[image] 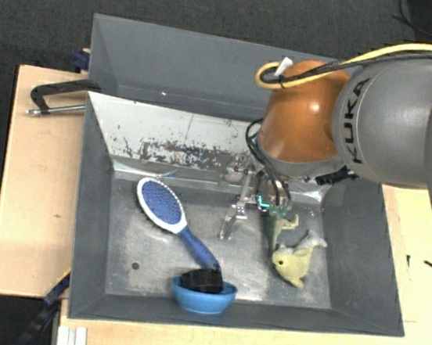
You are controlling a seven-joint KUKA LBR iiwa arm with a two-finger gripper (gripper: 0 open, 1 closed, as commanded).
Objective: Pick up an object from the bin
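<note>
We begin with the biggest thing, the grey arm (413, 115), which comes in from the right side and covers the upper right corner of the bin (92, 215). Its wrist carries a round orange cover (302, 116), and a yellow cable runs over the top of it. The bin is of grey metal with sloped walls and a flat floor that is scratched and a little shiny.

Below the orange cover the gripper (249, 229) hangs low over the floor, in the right half of the bin and near the back wall. Its two fingers stand apart with a clear gap, and in this gap we see only bare floor, so it holds nothing.

The longest loose thing is a blue hairbrush (166, 207) with an oval blue bristle pad in a white rim. It lies diagonally in the left middle of the floor, with the head toward the back left and the handle pointing to the front. The end of the handle reaches a small blue bowl (201, 298), which stands at the front wall, near the middle.

Near the gripper is a pale yellow soft toy (292, 265), shaped somewhat like a fish. It lies just beside the gripper, on the side toward the arm and slightly more to the front; whether they touch we cannot tell.

The smallest is a black thing (203, 280) that sits inside the bowl, and its kind we cannot tell.
</note>
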